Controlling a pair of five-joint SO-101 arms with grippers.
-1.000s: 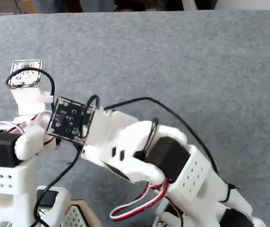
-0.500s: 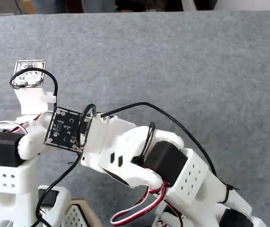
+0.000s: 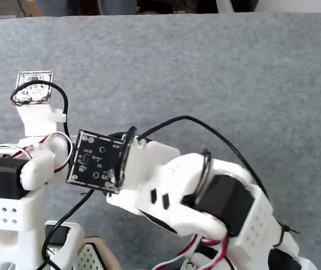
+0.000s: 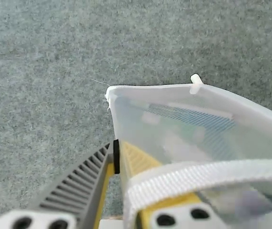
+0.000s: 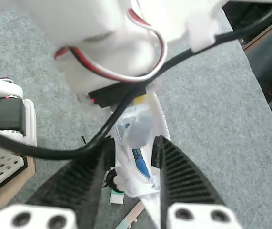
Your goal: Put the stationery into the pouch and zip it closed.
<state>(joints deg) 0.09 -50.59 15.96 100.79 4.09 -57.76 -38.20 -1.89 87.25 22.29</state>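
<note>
A see-through pouch [image 4: 183, 129] with a white strap [image 4: 193, 176] hangs in my left gripper [image 4: 114, 164], which is shut on its side edge near one corner. A white zip pull [image 4: 196, 82] sticks out along the top edge. Vague stationery shapes show through the pouch wall. In the right wrist view the pouch [image 5: 138, 143] hangs under the left arm, with a blue pen [image 5: 139, 160] inside. My right gripper [image 5: 131, 167] is open just short of it, one black ribbed finger on each side. From above, the right arm [image 3: 166, 180] reaches in beside the left arm [image 3: 34, 118] and hides the pouch.
Grey felt covers the table [image 3: 233, 73]. A small white and green piece [image 5: 116, 198] and a thin stick [image 5: 133, 217] lie on the felt below the pouch. A wooden base [image 5: 2, 191] with a white mount stands near the arms. Black cables loop around both wrists.
The right arm has swung right and toward the near edge, its camera board sliding down and right in the high view. The left arm has hardly moved.
</note>
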